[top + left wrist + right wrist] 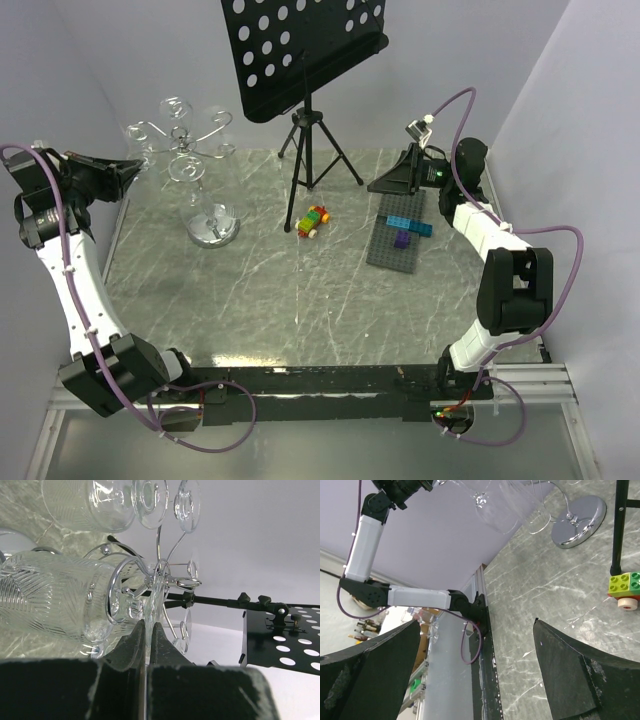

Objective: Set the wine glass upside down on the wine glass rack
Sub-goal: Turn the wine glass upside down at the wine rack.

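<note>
The chrome wine glass rack (186,168) stands at the back left on its round mirror base (212,231), with clear glasses hanging from its curled hooks. My left gripper (136,166) is at the rack's left side. In the left wrist view it (148,625) is shut on the thin foot of a ribbed wine glass (55,600). The foot sits inside a chrome hook loop (125,575), and the bowl points away from the hooks. Another glass (95,500) hangs above it. My right gripper (392,182) is open and empty at the back right, also shown in its wrist view (476,622).
A black perforated music stand (300,45) on a tripod (315,150) stands behind the middle. A coloured toy brick car (313,222) lies near its feet. A grey baseplate (395,255) with blue and purple bricks lies under the right gripper. The rack base also shows in the right wrist view (580,515).
</note>
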Available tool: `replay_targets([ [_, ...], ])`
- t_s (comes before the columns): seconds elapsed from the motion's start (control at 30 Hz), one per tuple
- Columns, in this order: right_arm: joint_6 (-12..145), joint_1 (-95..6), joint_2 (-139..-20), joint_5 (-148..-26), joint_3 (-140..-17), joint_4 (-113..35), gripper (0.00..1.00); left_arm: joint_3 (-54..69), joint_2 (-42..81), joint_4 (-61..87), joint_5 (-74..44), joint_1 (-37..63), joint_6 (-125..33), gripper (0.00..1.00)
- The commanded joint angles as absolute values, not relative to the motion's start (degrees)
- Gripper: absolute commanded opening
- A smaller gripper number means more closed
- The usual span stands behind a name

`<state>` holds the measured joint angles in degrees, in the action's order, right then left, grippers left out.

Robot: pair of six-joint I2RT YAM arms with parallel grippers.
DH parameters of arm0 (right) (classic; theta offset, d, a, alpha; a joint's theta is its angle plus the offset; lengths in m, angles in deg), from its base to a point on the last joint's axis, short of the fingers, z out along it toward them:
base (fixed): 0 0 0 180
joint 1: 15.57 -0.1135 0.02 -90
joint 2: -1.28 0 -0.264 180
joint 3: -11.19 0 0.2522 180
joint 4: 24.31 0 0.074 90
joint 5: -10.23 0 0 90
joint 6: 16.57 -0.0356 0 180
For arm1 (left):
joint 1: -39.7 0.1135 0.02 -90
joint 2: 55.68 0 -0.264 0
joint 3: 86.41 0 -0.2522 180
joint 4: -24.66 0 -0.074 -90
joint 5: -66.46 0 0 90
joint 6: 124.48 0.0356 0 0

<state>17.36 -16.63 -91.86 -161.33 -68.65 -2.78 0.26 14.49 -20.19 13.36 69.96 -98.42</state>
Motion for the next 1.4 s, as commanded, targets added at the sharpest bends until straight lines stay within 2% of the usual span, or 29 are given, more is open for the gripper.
replay_targets([
  [0.0,16.7,-16.1,-92.0,-162.0,-68.6,1.6,1.00,-0.1,13.8,-14.1,16.8,69.9,-100.2,0.01],
  [0.27,16.3,-16.1,-91.7,-161.9,-68.2,2.0,1.00,-0.8,15.2,-15.7,16.5,69.9,-98.8,0.06],
  [0.43,16.1,-16.1,-91.8,-161.9,-68.6,2.1,1.00,-1.3,15.6,-17.9,16.4,69.9,-97.2,0.16],
  [0.57,16.0,-16.1,-91.8,-161.9,-68.5,2.4,1.00,-1.5,15.3,-18.5,16.2,69.9,-97.0,0.28],
  [0.83,15.7,-16.1,-91.7,-162.0,-67.7,3.1,1.00,-3.7,14.7,-22.2,15.8,69.9,-94.8,0.66],
  [1.2,17.1,-16.1,-91.1,-162.3,-67.4,1.6,1.00,-4.5,12.8,-29.1,14.1,69.9,-89.9,0.83],
  [1.37,22.7,-16.1,-90.4,-162.0,-68.5,-6.3,1.00,-8.7,12.4,-35.1,10.0,69.9,-84.4,0.88],
])
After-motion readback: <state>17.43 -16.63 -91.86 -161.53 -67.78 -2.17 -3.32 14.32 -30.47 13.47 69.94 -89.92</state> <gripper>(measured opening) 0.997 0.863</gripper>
